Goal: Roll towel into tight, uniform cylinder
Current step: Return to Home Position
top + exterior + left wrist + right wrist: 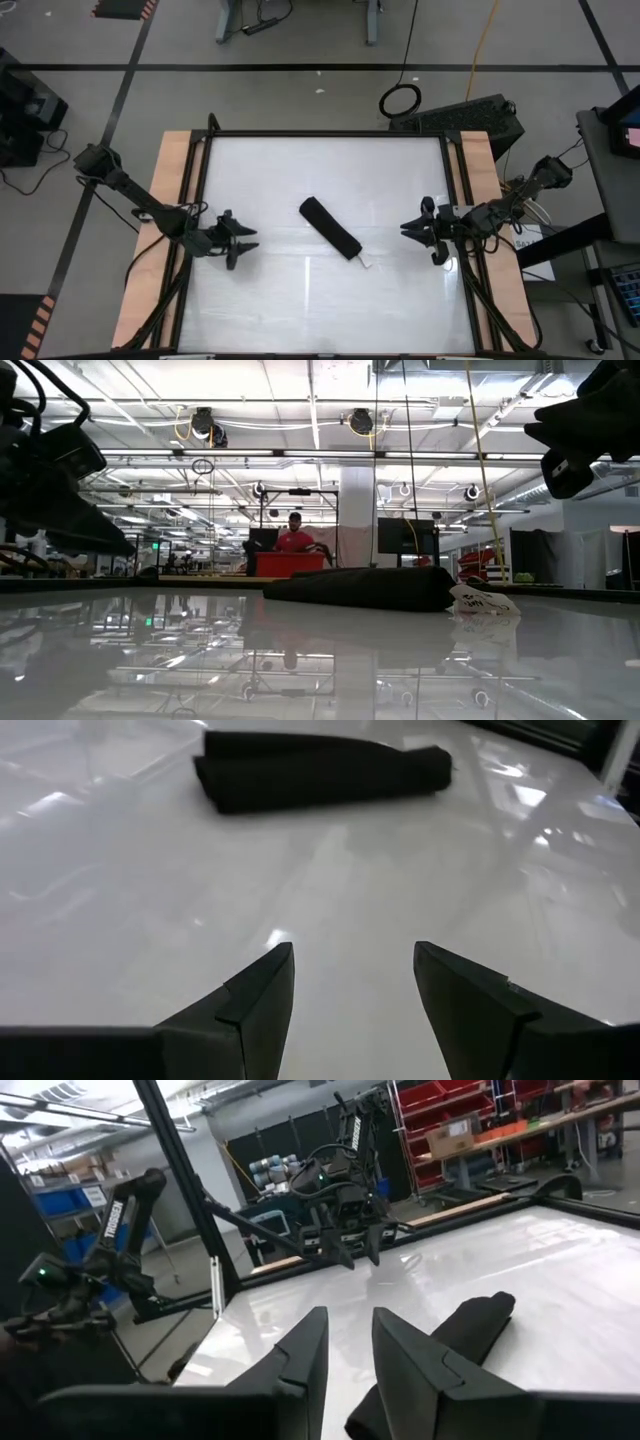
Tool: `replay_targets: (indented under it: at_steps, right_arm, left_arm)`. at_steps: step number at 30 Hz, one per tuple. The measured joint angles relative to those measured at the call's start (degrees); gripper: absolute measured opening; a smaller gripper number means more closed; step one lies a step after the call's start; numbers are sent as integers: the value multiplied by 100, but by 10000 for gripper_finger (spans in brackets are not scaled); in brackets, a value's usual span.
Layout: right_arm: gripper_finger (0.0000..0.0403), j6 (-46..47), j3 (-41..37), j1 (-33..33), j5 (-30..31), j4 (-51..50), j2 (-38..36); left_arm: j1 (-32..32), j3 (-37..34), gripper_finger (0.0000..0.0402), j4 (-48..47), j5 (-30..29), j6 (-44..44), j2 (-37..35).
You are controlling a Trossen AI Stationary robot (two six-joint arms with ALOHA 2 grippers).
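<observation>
The black towel [330, 228] lies rolled into a cylinder on the white table top, slanting from far left to near right. Its small white tag [362, 264] sticks out at the near right end and rests on the table. The roll also shows in the low view [360, 588] and in both wrist views [320, 770] [450, 1350]. My left gripper [250, 243] hovers open to the roll's left, with nothing between its fingers [355, 965]. My right gripper [405, 228] hovers to the roll's right, its fingers a narrow gap apart and holding nothing [350, 1325].
A black frame [330, 133] runs around the table top, with wooden strips [172, 200] along the left and right sides. Bare glossy surface lies between each gripper and the roll. Beyond the far edge, a person in red [295, 532] stands behind a red bin.
</observation>
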Motion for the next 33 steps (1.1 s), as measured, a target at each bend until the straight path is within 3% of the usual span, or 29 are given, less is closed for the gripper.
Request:
replay_targets:
  at_steps: [12,15,18,21,25,29,33]
  right_arm:
    - [73,-64,0,-5,29,49,3]
    - [73,-380,4,-42,464,781,0]
    - [73,-751,20,-38,401,1157,-7]
    - [73,-741,17,-26,410,92,2]
    - [73,607,4,-82,607,-1480,101]
    - [73,1112,8,-99,590,-1400,261]
    - [73,363,369,-168,-16,-1371,264]
  left_arm:
    - [0,-2,212,0,162,1,0]
    - [0,-2,212,0,163,3,0]
    - [0,-2,212,0,164,3,0]
    - [0,-3,212,-2,164,3,0]
    - [0,-4,212,-2,164,4,0]
    - [0,-4,212,-9,166,5,1]
    - [0,-4,212,-17,166,5,2]
